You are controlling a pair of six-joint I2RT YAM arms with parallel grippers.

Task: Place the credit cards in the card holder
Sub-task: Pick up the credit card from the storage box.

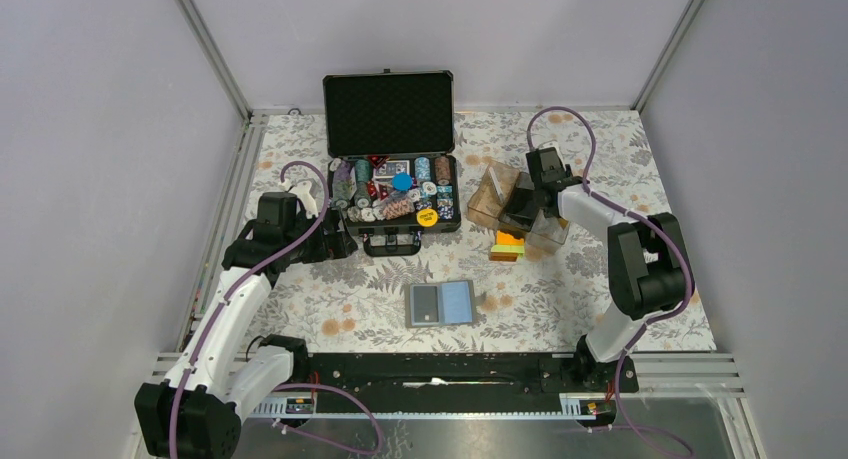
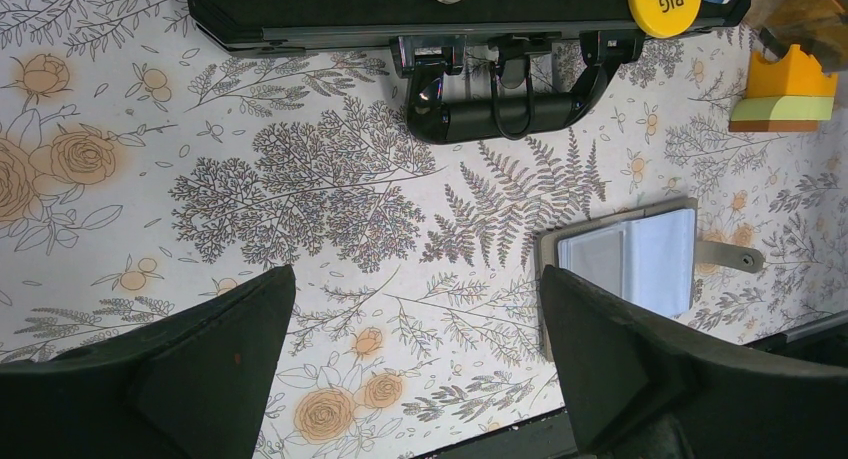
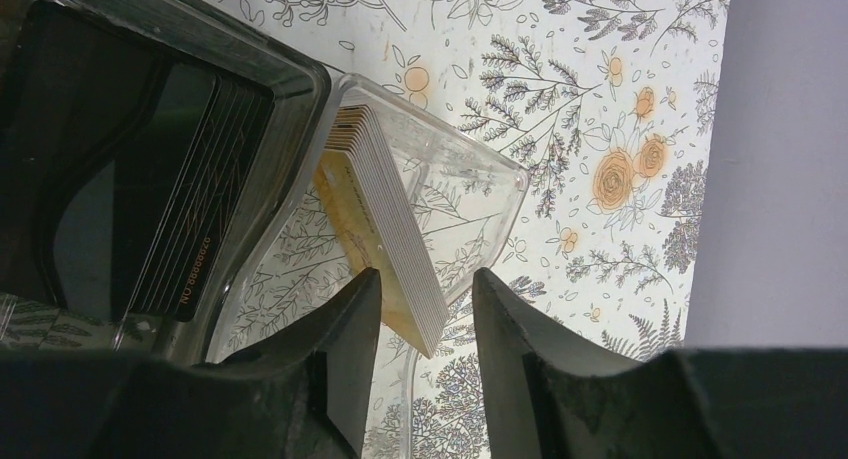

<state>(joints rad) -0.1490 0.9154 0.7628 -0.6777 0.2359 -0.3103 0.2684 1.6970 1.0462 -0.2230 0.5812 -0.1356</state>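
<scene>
Floral cloth [image 1: 330, 299] bears the open card holder [image 1: 441, 304], dark and light-blue panels.

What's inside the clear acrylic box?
A leaning card stack, right end effector straddling it; a dark stack fills the next compartment. Inner cards' faces hidden.

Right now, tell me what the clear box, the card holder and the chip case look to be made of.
Clear box: rigid see-through plastic, likely acrylic, glossy; the floral table cover shows through its walls. Card holder: matte grey cover, maybe faux leather or fabric; inner panels look slick. Chip case: black hard shell, metal-looking trim; lid lining looks like foam.
</scene>
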